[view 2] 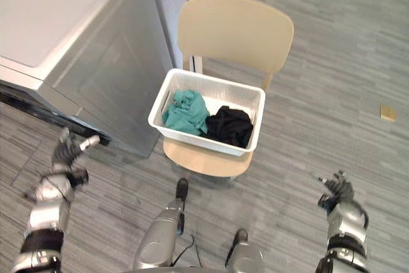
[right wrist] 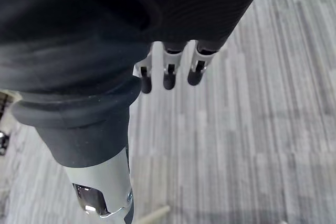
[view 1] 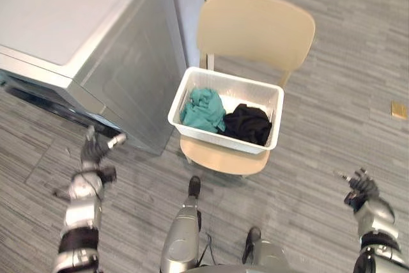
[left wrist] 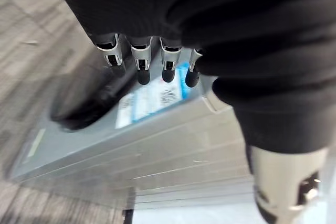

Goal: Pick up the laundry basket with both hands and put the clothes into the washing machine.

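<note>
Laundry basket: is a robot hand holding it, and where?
No. The left robot hand and right robot hand are open and empty, apart from the laundry basket.

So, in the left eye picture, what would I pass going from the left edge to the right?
The robot's left hand → teal garment → black garment → right hand → small tan piece on the floor.

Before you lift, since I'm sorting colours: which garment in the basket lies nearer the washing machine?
The teal garment, at the end of the basket beside the washing machine; the black garment lies at the far end.
</note>
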